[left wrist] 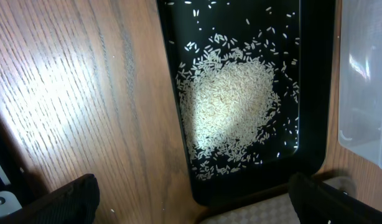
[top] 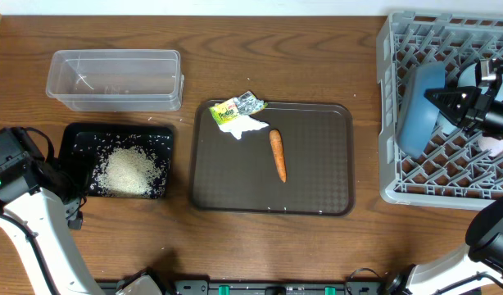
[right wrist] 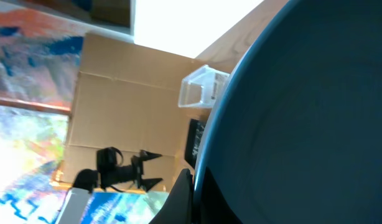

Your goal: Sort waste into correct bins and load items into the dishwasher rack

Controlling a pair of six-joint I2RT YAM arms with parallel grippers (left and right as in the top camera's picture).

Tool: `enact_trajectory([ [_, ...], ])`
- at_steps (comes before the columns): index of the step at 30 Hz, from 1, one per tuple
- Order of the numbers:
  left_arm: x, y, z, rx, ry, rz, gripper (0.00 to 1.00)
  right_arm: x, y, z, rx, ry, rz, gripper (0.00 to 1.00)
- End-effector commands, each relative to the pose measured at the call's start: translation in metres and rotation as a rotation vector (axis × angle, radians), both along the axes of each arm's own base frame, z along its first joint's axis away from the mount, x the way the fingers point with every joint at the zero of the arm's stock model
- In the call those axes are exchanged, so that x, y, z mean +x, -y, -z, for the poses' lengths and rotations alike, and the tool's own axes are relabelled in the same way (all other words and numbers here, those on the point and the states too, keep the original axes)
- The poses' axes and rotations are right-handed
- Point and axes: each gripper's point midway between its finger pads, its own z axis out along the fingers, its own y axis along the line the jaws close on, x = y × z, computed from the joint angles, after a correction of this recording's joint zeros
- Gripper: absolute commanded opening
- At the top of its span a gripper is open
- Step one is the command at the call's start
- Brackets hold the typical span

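Right gripper [top: 450, 99] is pinched shut on the rim of the light-blue bowl [top: 417, 115], propping it on edge in the rack [top: 448, 37], far right, probably to slot it upright. Left gripper [left wrist: 194, 193] has its jaws wide apart, holding nothing, over the rice [left wrist: 231, 106] in the black tray [left wrist: 318, 62], near left.

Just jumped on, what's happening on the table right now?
The right gripper is shut on the light-blue bowl, holding it on edge in the grey rack. The left gripper hovers open over the rice in the black tray. The carrot, wrapper and tissue lie on the brown serving tray, unsorted.
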Motion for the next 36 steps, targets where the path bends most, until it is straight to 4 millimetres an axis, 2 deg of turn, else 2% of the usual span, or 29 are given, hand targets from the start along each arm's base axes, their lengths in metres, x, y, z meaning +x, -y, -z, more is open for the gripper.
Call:
enact_trajectory([
  [1,0.0,-0.004,-0.007,0.017,0.014,-0.017,1.0,0.0,-0.002,0.001,0.031,0.011,0.003,0.01],
  [5,0.0,-0.004,-0.007,0.017,0.014,-0.017,1.0,0.001,-0.002,-0.004,0.062,0.017,0.013,0.01],
  [14,0.0,-0.004,-0.007,0.017,0.014,-0.017,1.0,-0.005,0.0,0.018,-0.038,-0.069,-0.013,0.01],
  [23,0.0,-0.004,-0.007,0.017,0.014,-0.017,1.0,-0.013,0.022,0.028,-0.168,-0.21,0.038,0.01],
  [26,0.0,-0.004,-0.007,0.017,0.014,-0.017,1.0,-0.016,0.036,0.037,-0.291,-0.317,0.105,0.01],
  [30,0.0,-0.004,-0.007,0.017,0.014,-0.017,1.0,-0.029,0.07,0.053,-0.515,-0.515,0.286,0.01],
  [33,0.0,-0.004,-0.007,0.017,0.014,-0.017,1.0,-0.044,0.093,0.05,-0.642,-0.61,0.426,0.01],
  [36,0.0,-0.004,-0.007,0.017,0.014,-0.017,1.0,-0.057,0.104,0.04,-0.715,-0.644,0.518,0.02],
])
